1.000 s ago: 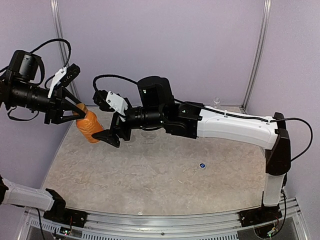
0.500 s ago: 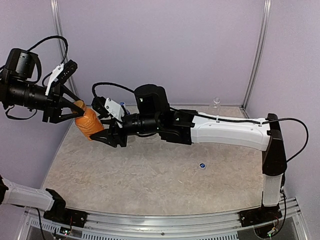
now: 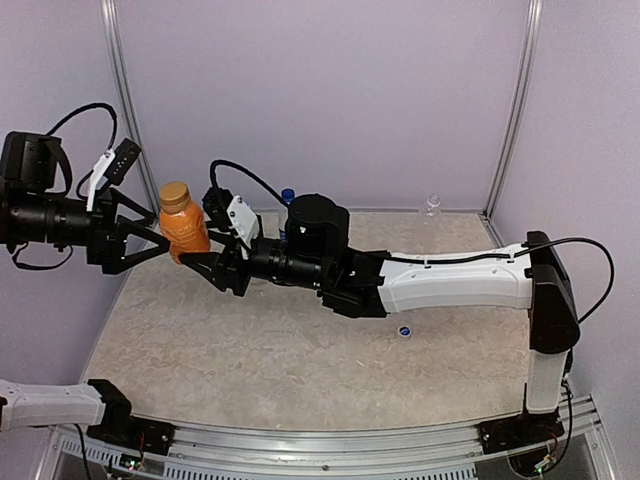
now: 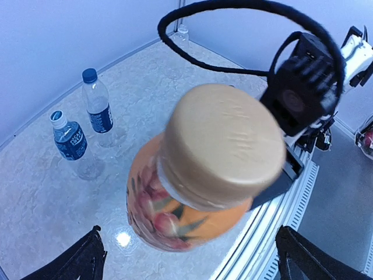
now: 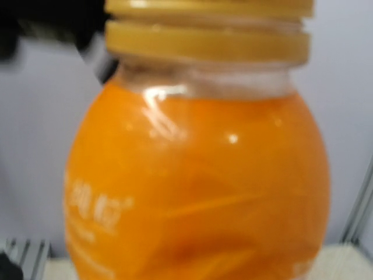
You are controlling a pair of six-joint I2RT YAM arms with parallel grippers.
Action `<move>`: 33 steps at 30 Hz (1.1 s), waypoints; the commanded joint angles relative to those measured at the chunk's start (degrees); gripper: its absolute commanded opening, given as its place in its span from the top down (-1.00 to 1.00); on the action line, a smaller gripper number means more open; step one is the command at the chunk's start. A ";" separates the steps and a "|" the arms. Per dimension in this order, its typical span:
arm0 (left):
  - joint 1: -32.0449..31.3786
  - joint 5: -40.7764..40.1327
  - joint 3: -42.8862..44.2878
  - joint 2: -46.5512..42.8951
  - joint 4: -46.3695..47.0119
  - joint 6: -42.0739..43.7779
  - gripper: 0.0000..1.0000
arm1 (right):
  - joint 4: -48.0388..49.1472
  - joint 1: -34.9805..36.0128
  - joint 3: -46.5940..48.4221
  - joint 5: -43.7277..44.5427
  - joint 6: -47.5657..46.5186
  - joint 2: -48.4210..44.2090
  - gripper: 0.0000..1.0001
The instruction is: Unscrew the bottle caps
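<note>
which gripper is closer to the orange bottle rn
Right. The right gripper is clamped low on the orange bottle from its right side; the left gripper stands open just to its left, fingers spread clear of it.

A lab robot cell: lilac walls and aluminium posts stand behind the right end effector, a stone-patterned counter below it.

Diffuse overhead light is filling the top view, shadows looking soft. Right wrist view is blurring the orange bottle, glints showing on it. Left wrist view is softening the cap; glare spot is shining on the table.
</note>
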 commanded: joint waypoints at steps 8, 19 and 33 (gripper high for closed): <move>-0.83 5.73 -1.29 3.72 8.41 -7.97 -0.76 | 8.67 1.61 0.94 1.99 2.92 -0.38 0.20; -1.50 9.09 -0.71 4.46 8.61 -5.87 0.02 | 5.06 1.64 5.44 -1.35 6.34 2.01 0.10; -1.51 4.35 1.25 4.08 4.48 1.75 0.45 | -3.58 0.73 0.12 -1.49 4.79 -6.77 -0.82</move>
